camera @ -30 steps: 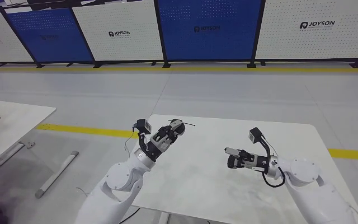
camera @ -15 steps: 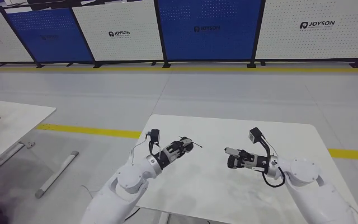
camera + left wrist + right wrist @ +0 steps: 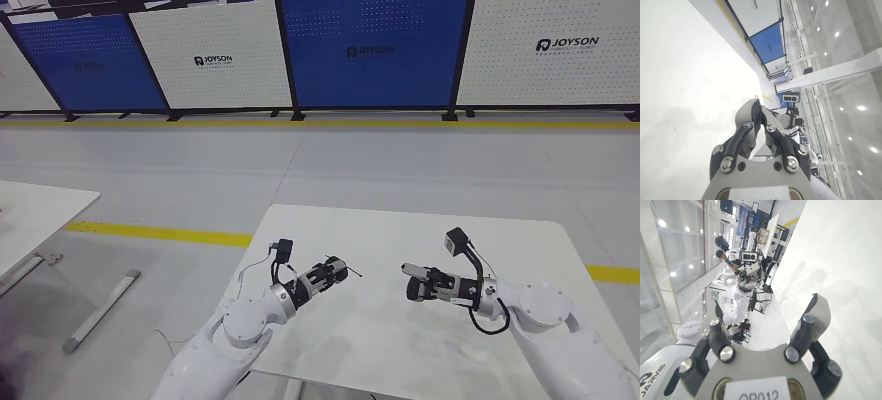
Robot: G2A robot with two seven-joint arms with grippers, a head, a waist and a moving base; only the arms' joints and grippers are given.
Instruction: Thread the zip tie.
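A thin black zip tie [image 3: 352, 270] sticks out of my left gripper [image 3: 338, 267], which is shut on it above the white table [image 3: 450, 230], left of the middle. In the left wrist view the pads of the left gripper [image 3: 758, 107] are pressed together, and tiny black tips of the zip tie [image 3: 756, 97] poke past them. My right gripper [image 3: 406, 280] hangs open a short way to the right, facing the left one. In the right wrist view the right gripper [image 3: 766, 308] holds nothing, and the left gripper [image 3: 751, 271] shows farther off.
The table top carries nothing but the two arms; its left edge [image 3: 245, 285] runs close under the left arm. Another white table [image 3: 40, 215] stands apart at the far left, and blue and white panels [image 3: 370, 50] line the back.
My left arm has moved mostly downward, bringing the zip tie closer to the right gripper. The right arm has kept still.
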